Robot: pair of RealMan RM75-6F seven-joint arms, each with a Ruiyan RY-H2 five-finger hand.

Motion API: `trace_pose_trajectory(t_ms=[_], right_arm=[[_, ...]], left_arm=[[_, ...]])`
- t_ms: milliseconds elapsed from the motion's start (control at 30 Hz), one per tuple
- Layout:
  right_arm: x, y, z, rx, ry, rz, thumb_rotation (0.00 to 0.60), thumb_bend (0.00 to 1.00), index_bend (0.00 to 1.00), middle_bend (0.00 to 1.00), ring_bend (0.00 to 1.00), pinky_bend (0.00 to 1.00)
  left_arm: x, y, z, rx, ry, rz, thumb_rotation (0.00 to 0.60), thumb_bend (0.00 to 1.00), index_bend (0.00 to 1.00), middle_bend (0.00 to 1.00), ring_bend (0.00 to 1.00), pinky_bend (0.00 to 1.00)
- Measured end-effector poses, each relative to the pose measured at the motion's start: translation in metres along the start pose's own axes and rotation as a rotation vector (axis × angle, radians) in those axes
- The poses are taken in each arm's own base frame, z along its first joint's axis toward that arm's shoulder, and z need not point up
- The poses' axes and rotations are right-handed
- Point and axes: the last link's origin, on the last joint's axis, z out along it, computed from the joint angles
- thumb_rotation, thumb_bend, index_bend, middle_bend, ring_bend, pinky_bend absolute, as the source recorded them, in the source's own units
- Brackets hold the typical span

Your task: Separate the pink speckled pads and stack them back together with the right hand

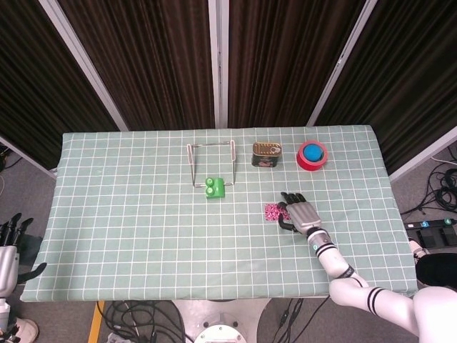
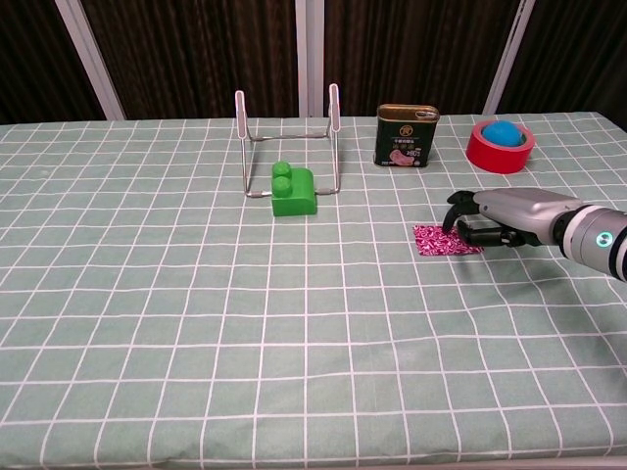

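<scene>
- The pink speckled pads (image 2: 437, 240) lie flat on the bench (image 2: 147, 323), right of the middle, in front of the dark tin (image 2: 407, 136) and well apart from the green block (image 2: 293, 192).
- They look like one thin stack. I cannot tell from these pictures how many pads are in it.
- The right robot hand (image 2: 493, 221) is low over the right part of the stack, palm down. Its fingers (image 1: 288, 198) are a little curled and apart, and it holds nothing. In the head view it covers about half of the pads (image 1: 271, 211); whether the fingertips touch them I cannot tell.
- The left robot hand (image 1: 10, 239) hangs beside the bench at the far left, with the fingers apart and nothing in them.
- My judgement: the pads are light, thin and probably soft, so they will bend and can slide on the checked cloth if pushed from the side.
- A good place to take hold is likely the free edge or a corner of the top pad, with a pinch between thumb and finger, so that only this one lifts.
- The risk is that both pads come up together, or the stack slips away under the fingers.
</scene>
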Motion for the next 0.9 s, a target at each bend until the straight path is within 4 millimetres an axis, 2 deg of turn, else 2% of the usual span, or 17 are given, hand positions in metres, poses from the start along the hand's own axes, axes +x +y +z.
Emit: trace_pose_trajectory(t_ms=[467, 633, 900], right_arm=[[-0.012, 0.004, -0.042, 0.072, -0.039, -0.084, 0.064, 0.62, 0.26, 0.0, 0.0, 0.0], [-0.011, 0.006, -0.058, 0.09, -0.045, -0.116, 0.071, 0.61, 0.26, 0.0, 0.0, 0.0], [0.0, 0.005, -0.051, 0.074, -0.011, -0.098, 0.067, 0.61, 0.26, 0.0, 0.0, 0.0]], left_arm=[[0.002, 0.003, 0.0, -0.008, 0.008, 0.002, 0.6, 0.03, 0.18, 0.15, 0.12, 0.13], [0.001, 0.004, 0.0, -0.008, 0.004, 0.002, 0.6, 0.03, 0.18, 0.15, 0.12, 0.13], [0.0, 0.003, 0.0, -0.006, 0.006, -0.001, 0.6, 0.03, 0.18, 0.15, 0.12, 0.13]])
